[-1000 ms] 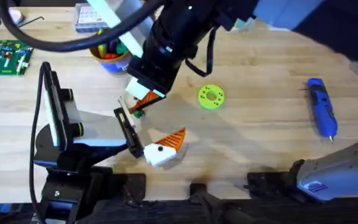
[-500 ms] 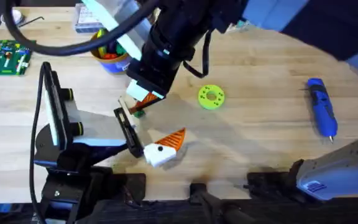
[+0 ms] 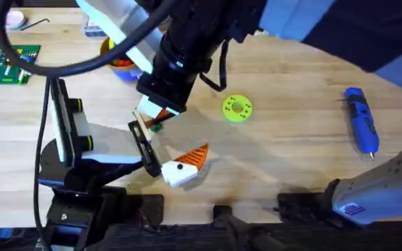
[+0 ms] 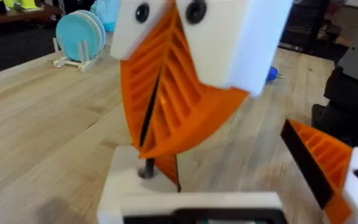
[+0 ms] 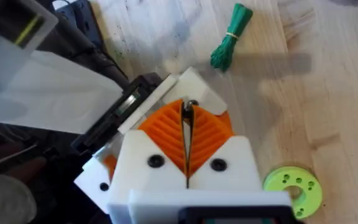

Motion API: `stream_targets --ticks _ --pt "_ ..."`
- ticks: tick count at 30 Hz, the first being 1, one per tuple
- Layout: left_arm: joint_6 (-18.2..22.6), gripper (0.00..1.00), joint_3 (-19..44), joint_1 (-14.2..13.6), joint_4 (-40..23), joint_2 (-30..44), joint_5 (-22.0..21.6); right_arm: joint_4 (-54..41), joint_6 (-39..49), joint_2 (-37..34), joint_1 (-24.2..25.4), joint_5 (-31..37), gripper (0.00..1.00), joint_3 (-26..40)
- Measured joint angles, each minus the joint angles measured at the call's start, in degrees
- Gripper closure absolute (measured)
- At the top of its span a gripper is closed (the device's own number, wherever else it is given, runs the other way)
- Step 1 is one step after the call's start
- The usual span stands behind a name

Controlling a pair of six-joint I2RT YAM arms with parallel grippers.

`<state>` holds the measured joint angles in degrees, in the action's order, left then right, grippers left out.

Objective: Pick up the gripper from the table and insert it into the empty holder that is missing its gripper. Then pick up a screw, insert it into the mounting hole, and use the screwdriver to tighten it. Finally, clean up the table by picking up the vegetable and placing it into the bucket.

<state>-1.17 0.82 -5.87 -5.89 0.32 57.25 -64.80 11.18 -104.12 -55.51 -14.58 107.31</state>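
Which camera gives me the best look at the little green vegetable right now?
The right wrist view: the vegetable lies whole and unobstructed on the table. Overhead, only a green sliver peeks out beside the right gripper.

Taking the disc with holes (image 3: 237, 109) as centre on the table (image 3: 292, 167): the screwdriver (image 3: 361, 127) lies well right, the vegetable (image 3: 155, 127) left, the bucket (image 3: 122, 66) farther left and behind.
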Motion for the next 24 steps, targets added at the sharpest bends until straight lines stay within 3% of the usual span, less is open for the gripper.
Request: stream_targets --ticks 24 --pt "-0.6 0.008 0.0 0.0 0.0 0.0 -0.1 -2.7 0.0 -0.2 -1.6 6.0 0.995 0.4"
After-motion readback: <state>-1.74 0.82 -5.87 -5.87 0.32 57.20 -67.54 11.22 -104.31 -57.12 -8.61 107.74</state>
